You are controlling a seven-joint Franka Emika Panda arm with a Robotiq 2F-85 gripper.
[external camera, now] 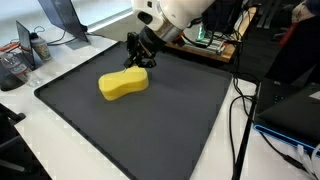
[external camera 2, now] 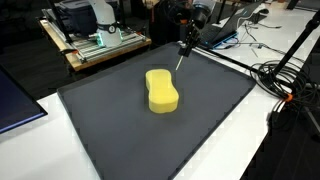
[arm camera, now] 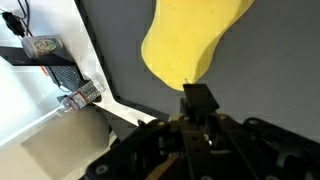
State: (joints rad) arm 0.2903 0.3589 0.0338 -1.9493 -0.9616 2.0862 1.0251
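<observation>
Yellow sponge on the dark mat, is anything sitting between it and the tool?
Only a thin white stick, poking out of the jaws. The shut tool hangs close by one end of the sponge, with the stick touching or nearly touching it.

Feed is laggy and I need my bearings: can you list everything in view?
sponge: one, yellow, lying mid-mat
mat: one, dark grey, on the table
table: one, white, under the mat
cables: several, black, on the table beside the mat
wooden rack: one, light wood, holding electronics, beyond the mat
robot arm: one, white, over the mat's far edge
jaws: one pair, black, shut, holding a thin white stick, at one end of the sponge; contact unclear
</observation>
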